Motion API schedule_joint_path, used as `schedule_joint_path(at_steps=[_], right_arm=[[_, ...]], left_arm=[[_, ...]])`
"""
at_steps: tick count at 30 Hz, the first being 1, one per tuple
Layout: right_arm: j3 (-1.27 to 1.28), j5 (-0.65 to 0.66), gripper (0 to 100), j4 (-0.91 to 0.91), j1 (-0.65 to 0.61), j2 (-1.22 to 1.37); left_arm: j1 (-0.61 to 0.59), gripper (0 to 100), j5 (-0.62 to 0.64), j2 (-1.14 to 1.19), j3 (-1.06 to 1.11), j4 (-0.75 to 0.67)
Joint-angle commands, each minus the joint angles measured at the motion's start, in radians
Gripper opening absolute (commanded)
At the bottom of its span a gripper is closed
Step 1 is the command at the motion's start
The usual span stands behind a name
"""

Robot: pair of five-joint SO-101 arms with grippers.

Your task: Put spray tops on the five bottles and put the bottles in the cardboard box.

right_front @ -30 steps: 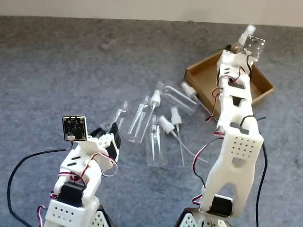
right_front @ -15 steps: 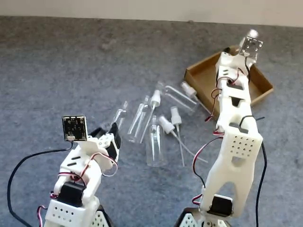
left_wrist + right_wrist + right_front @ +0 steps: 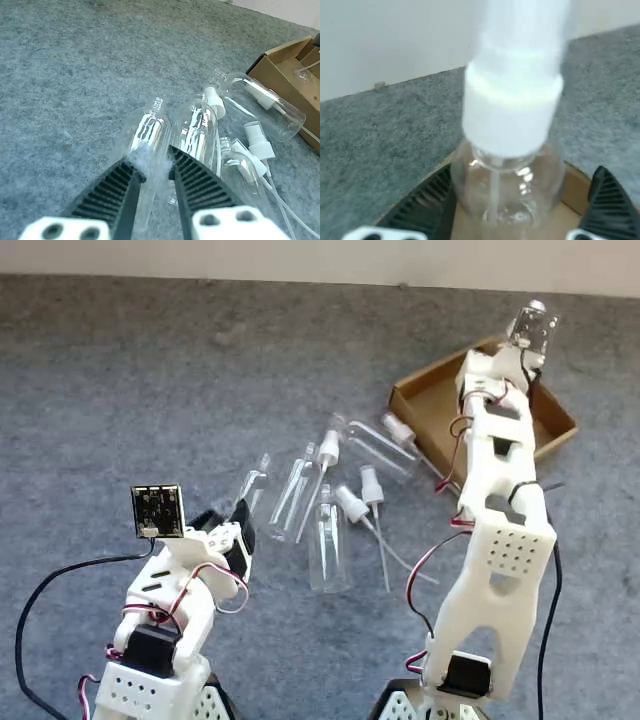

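Observation:
My right gripper (image 3: 517, 210) is open around a clear bottle (image 3: 507, 190) fitted with a white spray top (image 3: 512, 110). It is above the far side of the cardboard box (image 3: 425, 405). In the high view the bottle's top (image 3: 532, 310) pokes out beyond the right arm (image 3: 495, 440). My left gripper (image 3: 154, 167) hangs above the carpet, its fingers slightly parted over the base of a topless clear bottle (image 3: 147, 132) that lies flat. Three more bottles (image 3: 325, 540) and loose spray tops (image 3: 372, 485) lie between the arms.
One bottle (image 3: 385, 445) with a loose spray top next to it lies right beside the box's near wall. Long thin tubes (image 3: 385, 550) trail from the loose spray tops. Grey carpet is bare on the left and at the back.
The right wrist has turned slightly, and the bottle has shifted a little over the box. The left arm has kept still.

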Motion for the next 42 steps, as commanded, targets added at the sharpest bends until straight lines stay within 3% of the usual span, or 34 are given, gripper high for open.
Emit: schedule_joint_path(at_steps=[1,12,22,36,42], right_arm=[[-0.062,-0.009,34.6,0.094,0.012,-0.131],[-0.062,-0.012,34.6,0.387,0.01,-0.369],[-0.061,-0.008,34.6,0.796,-0.004,-0.624],[-0.012,-0.008,34.6,1.377,-0.185,-1.05],[0.11,-0.006,34.6,1.508,-0.24,-1.219]], left_arm=[[-0.013,4,0.005,-0.004,0.021,-0.018],[-0.013,4,0.005,-0.004,0.021,-0.018],[-0.013,4,0.005,-0.004,0.021,-0.017],[-0.015,4,0.005,-0.004,0.021,-0.017],[-0.015,4,0.005,-0.004,0.021,-0.017]])
